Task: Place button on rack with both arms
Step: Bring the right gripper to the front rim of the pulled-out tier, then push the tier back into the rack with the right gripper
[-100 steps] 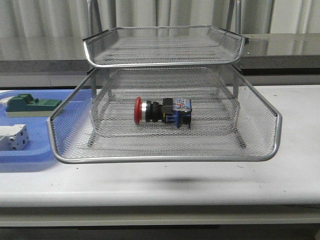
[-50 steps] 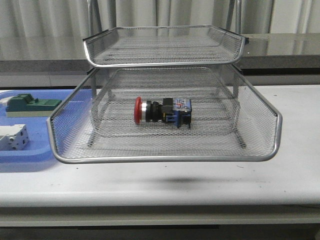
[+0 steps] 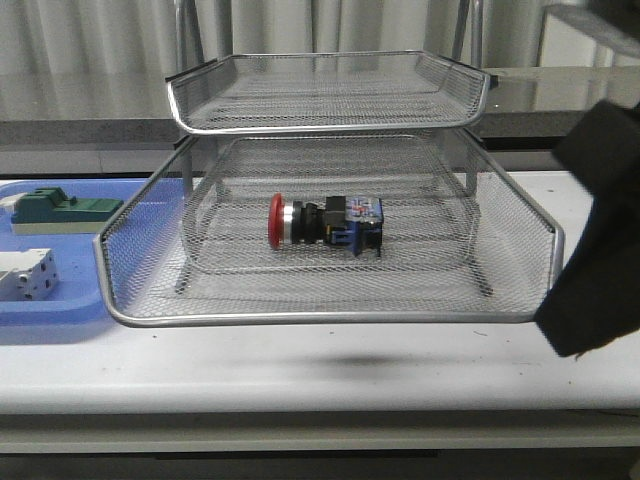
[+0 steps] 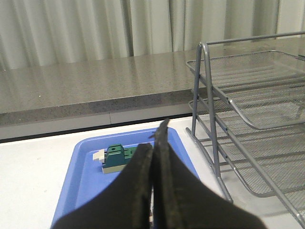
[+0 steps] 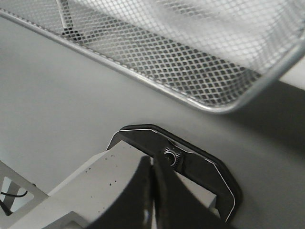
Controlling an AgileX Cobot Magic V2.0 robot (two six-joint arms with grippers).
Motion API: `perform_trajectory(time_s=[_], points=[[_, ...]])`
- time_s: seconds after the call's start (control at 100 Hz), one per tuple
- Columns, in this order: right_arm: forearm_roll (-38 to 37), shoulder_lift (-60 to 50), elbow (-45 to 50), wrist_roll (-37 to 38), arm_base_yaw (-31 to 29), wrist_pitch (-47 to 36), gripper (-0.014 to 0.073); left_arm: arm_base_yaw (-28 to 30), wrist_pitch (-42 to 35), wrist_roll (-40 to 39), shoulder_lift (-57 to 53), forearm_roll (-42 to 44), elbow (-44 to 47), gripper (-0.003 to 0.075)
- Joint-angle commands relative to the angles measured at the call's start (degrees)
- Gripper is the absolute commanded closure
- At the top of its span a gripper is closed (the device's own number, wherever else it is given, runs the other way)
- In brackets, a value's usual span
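The button [image 3: 325,222], with its red cap, black body and blue rear block, lies on its side in the lower tier of the silver wire-mesh rack [image 3: 330,315]. A dark part of my right arm [image 3: 597,250] fills the right edge of the front view, beside the rack's front right corner. My right gripper [image 5: 152,164] is shut and holds nothing; the rack's mesh corner [image 5: 214,76] hangs beyond it. My left gripper [image 4: 155,143] is shut and empty, off to the rack's left side [image 4: 212,143], short of the blue tray [image 4: 81,181].
A flat blue tray [image 3: 60,310] lies left of the rack, holding a green block-shaped part [image 3: 62,211] and a white boxy part [image 3: 25,274]. A grey counter ledge [image 3: 80,130] runs behind the table. A black clamp with a knob [image 5: 176,160] sits by the right fingers.
My right arm has come into the front view at the right edge. The button and rack have not moved.
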Motion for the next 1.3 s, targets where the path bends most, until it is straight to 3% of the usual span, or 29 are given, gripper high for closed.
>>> perform_trajectory(time_s=[0.0,0.6,1.13,1.29], points=[[1.6,1.27,-1.96,1.16,2.16,-3.96,0.0653,-0.38,-4.3,-0.51,0.49,-0.9,-1.5,0.0741],[3.63,14.46,-1.84,1.79,11.75,-23.33,0.0653,-0.38,-4.3,-0.51,0.49,-0.9,-1.5,0.0741],[4.18,16.23,-1.84,1.79,11.42,-39.1,0.0653,-0.38,-4.3,-0.51,0.49,-0.9,-1.5,0.0741],[4.18,17.43,-2.83,1.79,7.85,-41.89,0.0653,-0.38,-4.3,-0.51,0.49,-0.9,-1.5,0.0741]])
